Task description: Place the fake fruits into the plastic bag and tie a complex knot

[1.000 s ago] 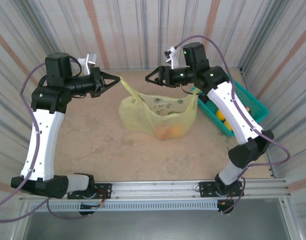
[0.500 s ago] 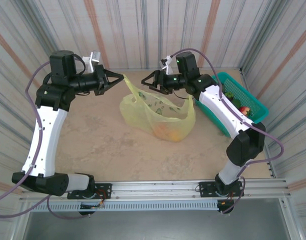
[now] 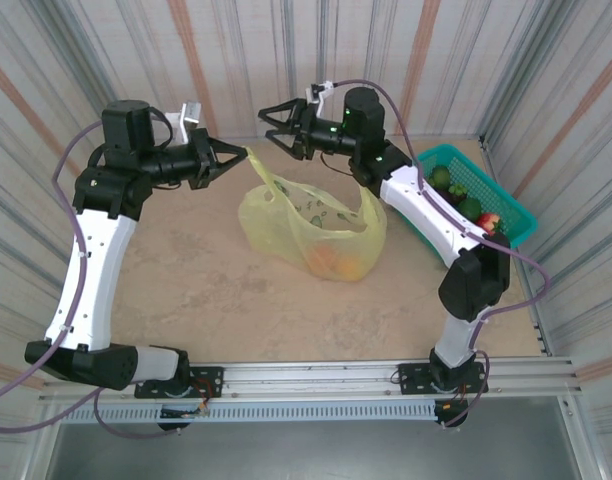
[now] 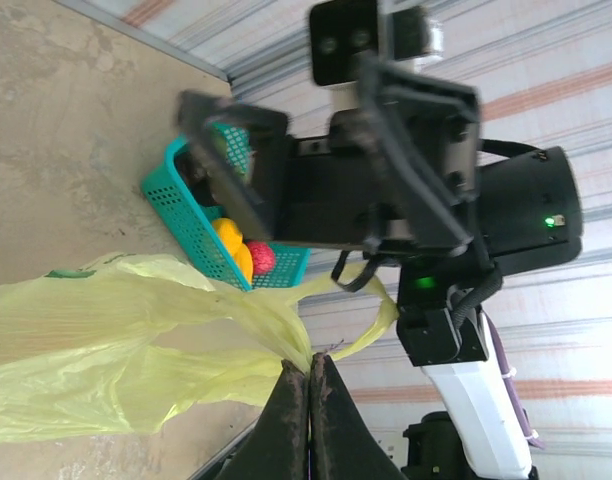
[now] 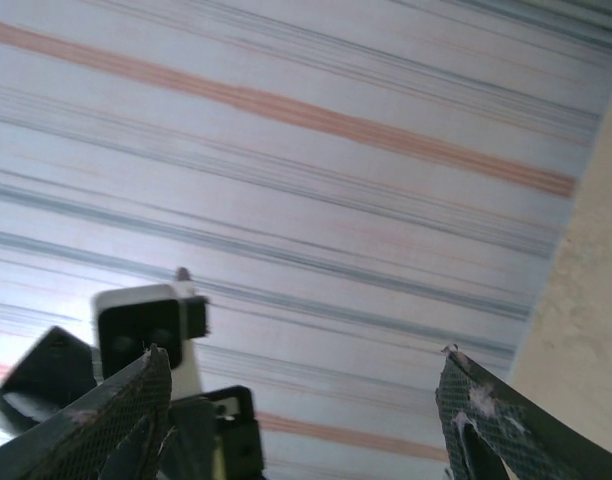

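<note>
The pale yellow-green plastic bag (image 3: 311, 222) lies on the table with orange fake fruits (image 3: 336, 262) showing through its lower side. My left gripper (image 3: 238, 157) is shut on the bag's left handle (image 3: 254, 165) and holds it up off the table. In the left wrist view the fingertips (image 4: 309, 366) pinch that gathered handle, with the bag (image 4: 106, 340) stretched away to the left. My right gripper (image 3: 269, 126) is open and holds nothing. It hangs above the bag's far left side, close to the left gripper. Its mesh-padded fingers (image 5: 136, 400) frame the striped wall. The bag's right handle (image 3: 372, 203) is looped over my right arm behind the gripper.
A teal mesh basket (image 3: 514, 212) at the right wall holds more fruits (image 3: 489, 222), green, yellow and red. The basket (image 4: 186, 205) lies beyond the bag in the left wrist view. Striped walls close the table in at the back and both sides. The front of the table is bare.
The right arm swung left and back from beside the basket and now faces the left gripper. The bag's right side has shifted leftward. The left gripper kept its hold and barely moved.
</note>
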